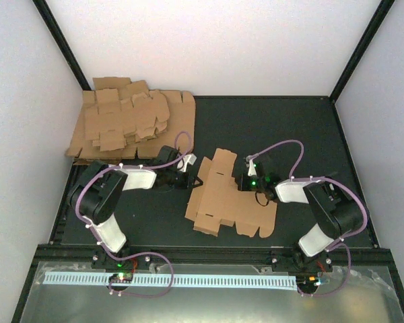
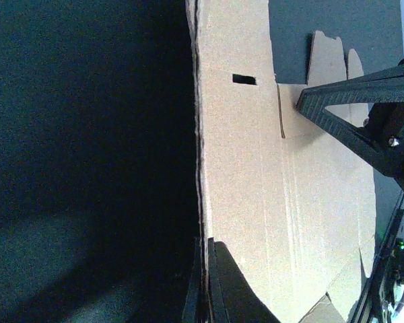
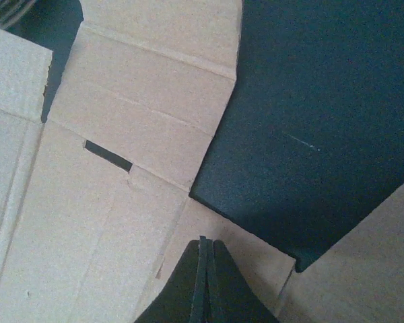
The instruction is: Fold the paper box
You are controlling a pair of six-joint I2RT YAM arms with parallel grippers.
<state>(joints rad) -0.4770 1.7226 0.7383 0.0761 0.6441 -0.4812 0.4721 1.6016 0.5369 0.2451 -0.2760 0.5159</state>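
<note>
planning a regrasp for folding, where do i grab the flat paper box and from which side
Probably pinch an outer edge of the paper box, coming in low from the side. It lies mostly flat, so no wall stands up to clamp from above; the left end effector is shut on the left edge.

Table [image 1: 289, 128]: black top, I see 2 cardboard items on it.
Ctr: paper box [image 1: 222, 202], one flat sheet.
Far-L corner: pile of sheets [image 1: 124, 124].
</note>
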